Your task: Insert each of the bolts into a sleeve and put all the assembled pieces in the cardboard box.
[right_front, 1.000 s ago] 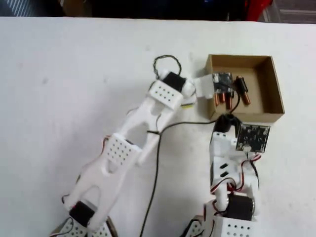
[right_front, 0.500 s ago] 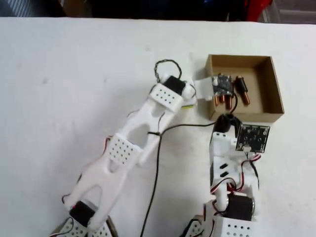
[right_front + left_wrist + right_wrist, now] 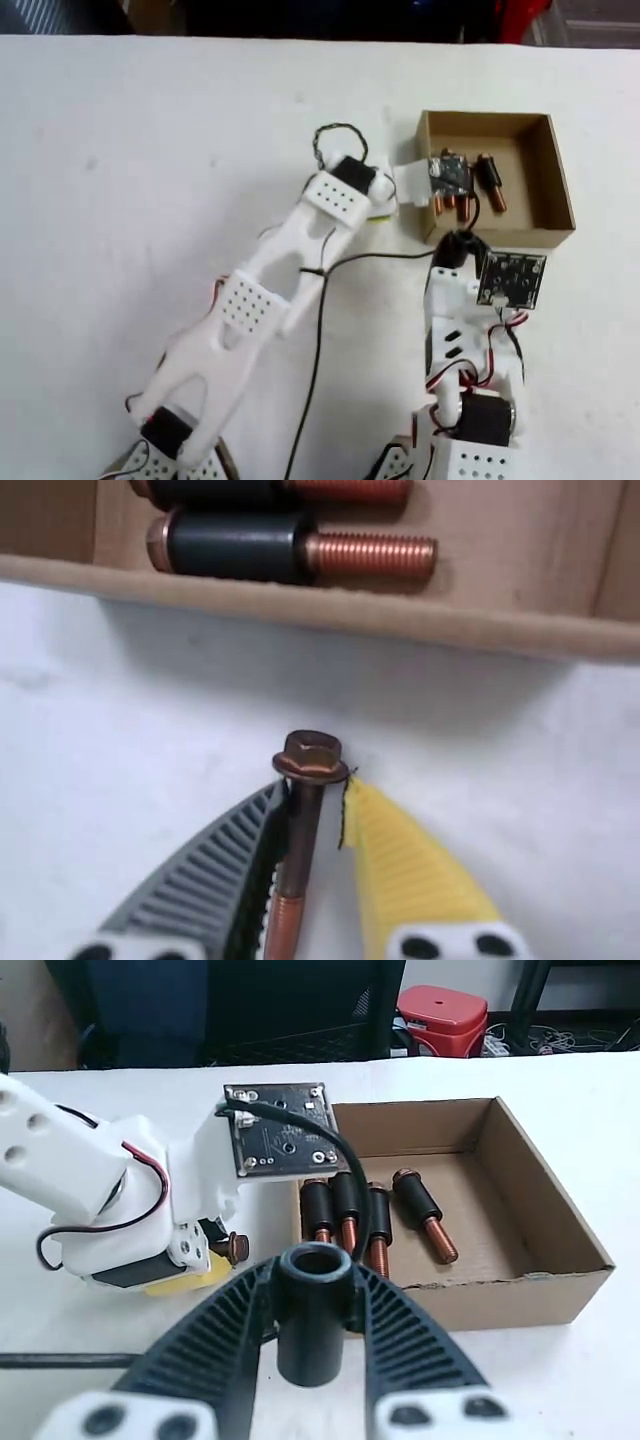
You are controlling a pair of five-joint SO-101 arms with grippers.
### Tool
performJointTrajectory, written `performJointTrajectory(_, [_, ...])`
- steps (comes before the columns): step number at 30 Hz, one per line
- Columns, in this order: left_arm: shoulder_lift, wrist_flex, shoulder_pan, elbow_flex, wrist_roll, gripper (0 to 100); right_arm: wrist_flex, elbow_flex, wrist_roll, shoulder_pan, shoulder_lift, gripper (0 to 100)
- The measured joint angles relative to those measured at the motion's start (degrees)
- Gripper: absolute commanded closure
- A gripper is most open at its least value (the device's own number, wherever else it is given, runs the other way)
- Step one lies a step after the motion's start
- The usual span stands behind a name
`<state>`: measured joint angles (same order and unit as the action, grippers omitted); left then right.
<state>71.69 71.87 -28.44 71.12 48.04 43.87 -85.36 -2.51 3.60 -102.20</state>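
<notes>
My left gripper (image 3: 314, 793) is open around a copper bolt (image 3: 311, 757), whose hex head points at the cardboard box's outer wall (image 3: 400, 630). In the high view the left gripper (image 3: 384, 206) sits just outside the box's left wall, over the white table. Several assembled bolt-and-sleeve pieces (image 3: 488, 182) lie side by side in the cardboard box (image 3: 562, 185). My right gripper (image 3: 314, 1276) is shut on an upright black sleeve (image 3: 314, 1320), in front of the box's near wall (image 3: 480, 1295). No bolt shows in the sleeve.
A black cable (image 3: 318, 330) runs from the left arm down the table between the two arms. The white table (image 3: 130, 150) is open to the left of the box. Behind the table stand a red container (image 3: 440, 1015) and dark chairs.
The left wrist has shifted slightly beside the box's left wall, with the bolt between its open fingers. The right arm has kept still.
</notes>
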Motion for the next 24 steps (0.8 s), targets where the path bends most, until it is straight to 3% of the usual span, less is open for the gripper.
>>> performJointTrajectory(17, [-0.1, 4.7, -0.3, 1.1, 0.0, 95, 0.0, 0.0, 0.0, 0.0, 0.0, 98.1])
performJointTrajectory(21, [-0.1, 5.1, -0.3, 1.1, 0.0, 94, 0.0, 0.0, 0.0, 0.0, 0.0, 98.1])
performJointTrajectory(24, [-0.1, 5.1, -0.3, 1.1, 0.0, 88, 0.0, 0.0, 0.0, 0.0, 0.0, 98.1])
